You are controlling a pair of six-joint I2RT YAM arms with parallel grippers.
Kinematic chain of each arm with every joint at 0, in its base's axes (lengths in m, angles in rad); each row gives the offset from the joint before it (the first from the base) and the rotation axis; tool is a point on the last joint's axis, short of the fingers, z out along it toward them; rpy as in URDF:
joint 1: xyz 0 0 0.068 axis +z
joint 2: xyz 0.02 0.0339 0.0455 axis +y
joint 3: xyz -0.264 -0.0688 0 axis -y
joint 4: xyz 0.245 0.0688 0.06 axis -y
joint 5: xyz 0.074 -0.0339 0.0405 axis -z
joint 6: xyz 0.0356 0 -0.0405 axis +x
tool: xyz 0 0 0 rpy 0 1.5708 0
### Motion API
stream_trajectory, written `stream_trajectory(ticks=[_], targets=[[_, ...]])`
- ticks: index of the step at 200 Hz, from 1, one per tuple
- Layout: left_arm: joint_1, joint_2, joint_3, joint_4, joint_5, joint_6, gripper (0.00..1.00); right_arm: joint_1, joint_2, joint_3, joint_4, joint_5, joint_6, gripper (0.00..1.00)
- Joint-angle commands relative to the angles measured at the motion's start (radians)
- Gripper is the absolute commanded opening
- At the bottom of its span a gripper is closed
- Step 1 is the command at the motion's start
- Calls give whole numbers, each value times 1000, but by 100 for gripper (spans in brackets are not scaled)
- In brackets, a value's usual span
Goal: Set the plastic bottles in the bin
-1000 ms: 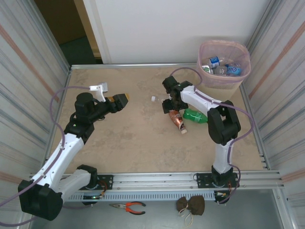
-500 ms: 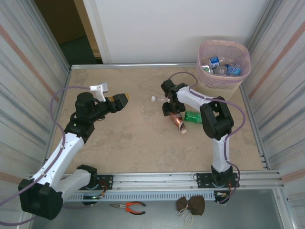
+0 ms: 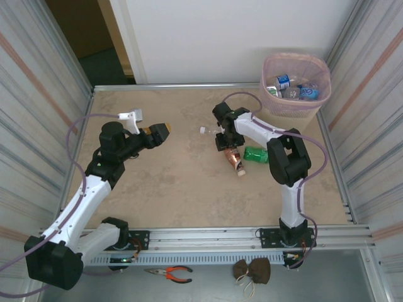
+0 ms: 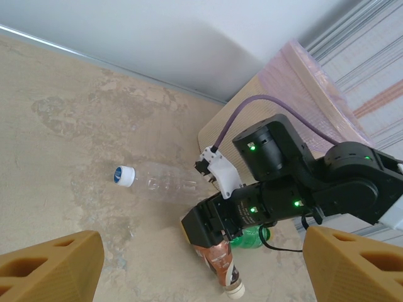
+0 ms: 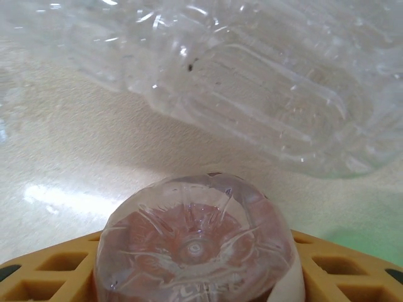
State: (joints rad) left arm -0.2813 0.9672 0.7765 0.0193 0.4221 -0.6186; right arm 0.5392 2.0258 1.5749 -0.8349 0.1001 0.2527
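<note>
Three plastic bottles lie mid-table. A brownish bottle (image 3: 235, 161) with a white cap points toward the near edge. A green one (image 3: 255, 154) lies to its right, and a clear one (image 3: 211, 130) with a white cap lies just behind. My right gripper (image 3: 227, 144) is down over the brownish bottle's base (image 5: 195, 245), with its yellow fingers (image 5: 44, 277) pressed against both sides. My left gripper (image 3: 158, 131) hovers open at the left, its fingers (image 4: 50, 267) wide apart with nothing between them. The bin (image 3: 296, 85) stands at the far right corner and holds several bottles.
Metal walls close the table in on the left and right, and a white wall stands behind it. The bin (image 4: 302, 82) rises behind my right arm. Pliers (image 3: 170, 272) and a small brown object (image 3: 252, 269) lie below the front rail.
My right gripper's fingers have closed in on the brownish bottle's base, and its elbow has swung a little. The left arm has not moved.
</note>
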Motion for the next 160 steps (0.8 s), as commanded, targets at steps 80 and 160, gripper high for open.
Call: stream_trajectory(ticks=[80,160], targets=[[7,-11,10,19,18,-16,83,-53,-282,106,-100,-127,19,54],[7,-16,7,23,21,-20,83,-225,-408,357,-150,-227,-8,53]])
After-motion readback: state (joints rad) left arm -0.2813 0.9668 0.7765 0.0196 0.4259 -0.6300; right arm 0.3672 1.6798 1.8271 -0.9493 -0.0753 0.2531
